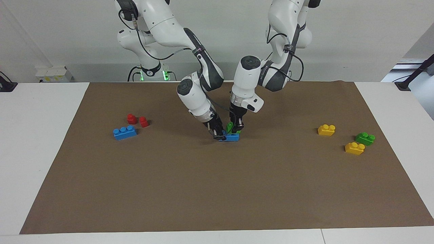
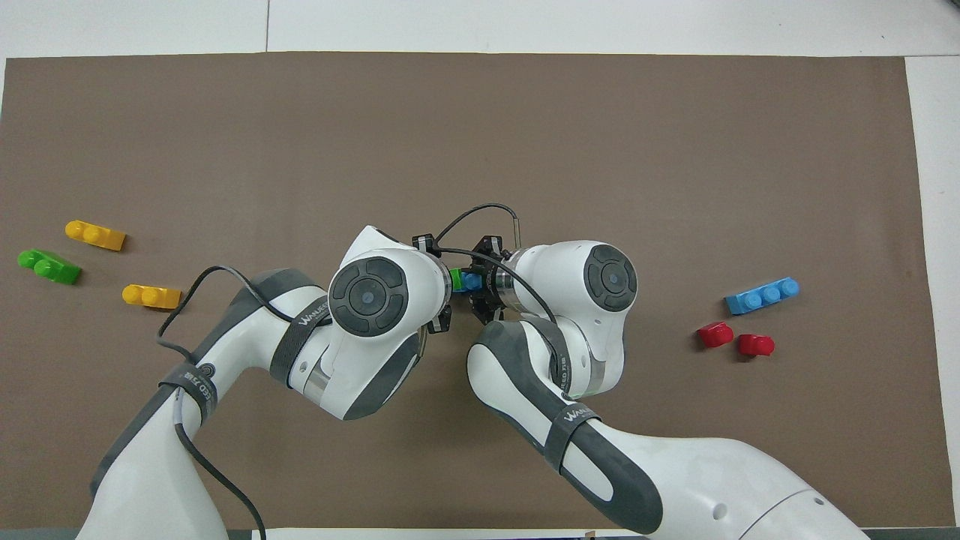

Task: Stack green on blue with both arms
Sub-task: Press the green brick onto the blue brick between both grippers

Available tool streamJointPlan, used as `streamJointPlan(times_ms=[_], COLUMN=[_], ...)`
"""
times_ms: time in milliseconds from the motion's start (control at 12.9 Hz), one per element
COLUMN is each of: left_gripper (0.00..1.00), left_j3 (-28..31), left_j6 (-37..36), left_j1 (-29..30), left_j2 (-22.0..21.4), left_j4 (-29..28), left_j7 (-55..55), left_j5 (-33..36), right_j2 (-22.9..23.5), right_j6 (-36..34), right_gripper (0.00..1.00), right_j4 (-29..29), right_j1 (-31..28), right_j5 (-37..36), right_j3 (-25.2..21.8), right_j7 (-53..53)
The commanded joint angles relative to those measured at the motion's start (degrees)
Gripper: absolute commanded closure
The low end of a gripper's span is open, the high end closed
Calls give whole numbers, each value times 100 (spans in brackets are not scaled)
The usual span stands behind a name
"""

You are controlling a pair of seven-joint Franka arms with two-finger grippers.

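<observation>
Right gripper [image 1: 218,135] grips blue [image 1: 232,137] on bench; left gripper [image 1: 237,129] holds green [image 1: 230,127] tilted on it; not seated yet, pressing flat left.

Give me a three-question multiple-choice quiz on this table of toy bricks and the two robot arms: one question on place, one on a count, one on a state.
1. Where does the spare blue brick lie?
A. beside the red pieces
B. beside the yellow bricks
C. on the white table edge

2. How many yellow bricks are there?
A. one
B. two
C. four

3. How does the bright green brick sit on the middle blue brick?
A. flat
B. tilted
C. not touching it

Answers:
1 A: the red pieces are just beside it, nearer the robots.
2 B: one yellow brick and another, by the darker green one.
3 B: it leans between the left pincer and the right pincer.
</observation>
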Motion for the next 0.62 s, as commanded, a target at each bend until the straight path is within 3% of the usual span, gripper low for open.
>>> streamJointPlan(times_ms=[0,542], left_gripper=[100,100], left_j3=[127,110], left_j6=[238,221], left_j1=[-115,-335], left_j2=[88,378], left_j4=[-56,76], left_j7=[-42,203], left_j5=[103,1105], right_j2=[-2,-2], right_j6=[173,173], right_gripper=[100,100], right_j4=[-218,-218], right_j1=[-19,-20], right_j5=[178,205], right_j3=[20,11], right_j7=[-294,-294])
